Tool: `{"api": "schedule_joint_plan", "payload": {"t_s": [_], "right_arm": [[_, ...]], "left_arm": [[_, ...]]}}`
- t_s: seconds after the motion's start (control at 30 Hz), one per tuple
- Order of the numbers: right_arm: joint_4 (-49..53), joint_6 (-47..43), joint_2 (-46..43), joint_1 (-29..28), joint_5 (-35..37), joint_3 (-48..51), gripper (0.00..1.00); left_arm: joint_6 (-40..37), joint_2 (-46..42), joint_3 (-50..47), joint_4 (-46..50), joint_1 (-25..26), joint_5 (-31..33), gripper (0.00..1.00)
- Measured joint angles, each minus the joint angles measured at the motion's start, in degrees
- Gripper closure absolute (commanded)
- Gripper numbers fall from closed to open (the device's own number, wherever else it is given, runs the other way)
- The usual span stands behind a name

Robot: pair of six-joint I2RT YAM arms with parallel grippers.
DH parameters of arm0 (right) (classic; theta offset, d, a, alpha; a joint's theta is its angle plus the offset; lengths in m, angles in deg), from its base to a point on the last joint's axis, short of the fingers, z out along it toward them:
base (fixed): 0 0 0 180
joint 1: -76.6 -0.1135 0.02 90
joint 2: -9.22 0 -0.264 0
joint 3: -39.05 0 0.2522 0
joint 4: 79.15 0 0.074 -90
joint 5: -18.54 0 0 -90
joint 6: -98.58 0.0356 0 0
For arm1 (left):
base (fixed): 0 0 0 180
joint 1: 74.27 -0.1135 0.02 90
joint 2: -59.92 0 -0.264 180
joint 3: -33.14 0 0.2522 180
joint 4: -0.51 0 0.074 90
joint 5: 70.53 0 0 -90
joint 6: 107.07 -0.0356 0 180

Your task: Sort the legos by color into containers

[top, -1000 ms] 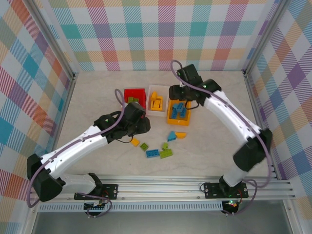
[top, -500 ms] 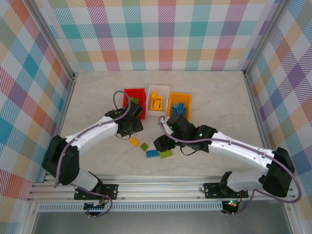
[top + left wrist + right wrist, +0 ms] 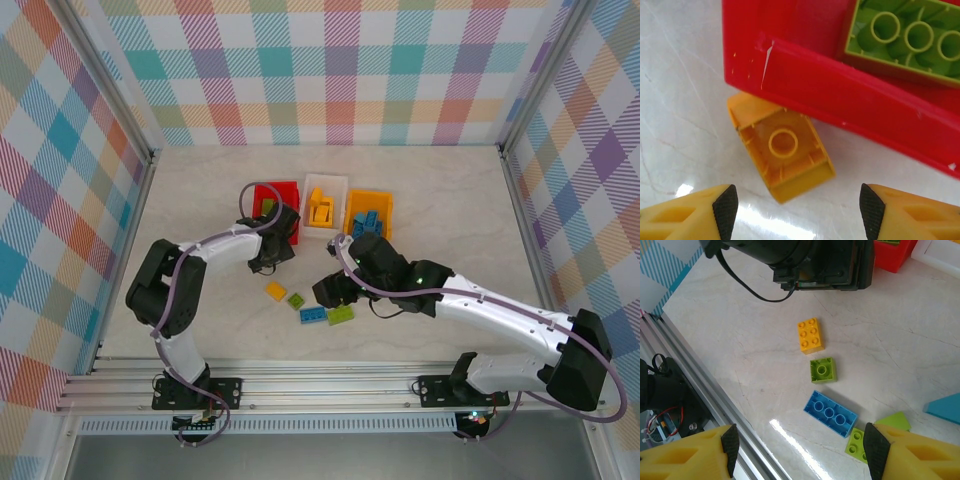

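Change on both arms within the last second. Right claw (image 3: 800,447) gone from above the orange-yellow bin (image 3: 385,198), now well above the loose legos toward the near edge of the table (image 3: 200,200). Jaws apart, wider than a second ago, nothing between them.

Below it: yellow brick (image 3: 810,335), green square brick (image 3: 823,370), blue brick (image 3: 831,413), second green brick (image 3: 858,444) just beside the blue.

Left claw (image 3: 797,207) drawn in close to the red bin (image 3: 840,95), likewise released and empty. Upturned orange-yellow brick (image 3: 782,147) on the table, touching that bin's outer wall; green brick (image 3: 905,37) inside the bin.

Reading: next picks apparently being lined up, likely the blue brick for the right and the orange-yellow one for the left, the latter probably bound for the white bin (image 3: 338,182). Sorting well along, not finished.
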Motion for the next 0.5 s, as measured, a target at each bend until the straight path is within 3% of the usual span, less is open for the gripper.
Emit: {"api": "schedule_joint_plan", "payload": {"t_s": [0.3, 0.5], "right_arm": [[0.1, 0.1, -0.1, 0.0, 0.0, 0.0, 0.31], [0.1, 0.2, -0.1, 0.0, -0.5, 0.0, 0.32]], "left_arm": [[-0.4, 2.6, 0.1, -2.5, -0.2, 1.7, 0.43], [-1.4, 2.6, -0.9, -3.8, -0.2, 3.2, 0.56]]}}
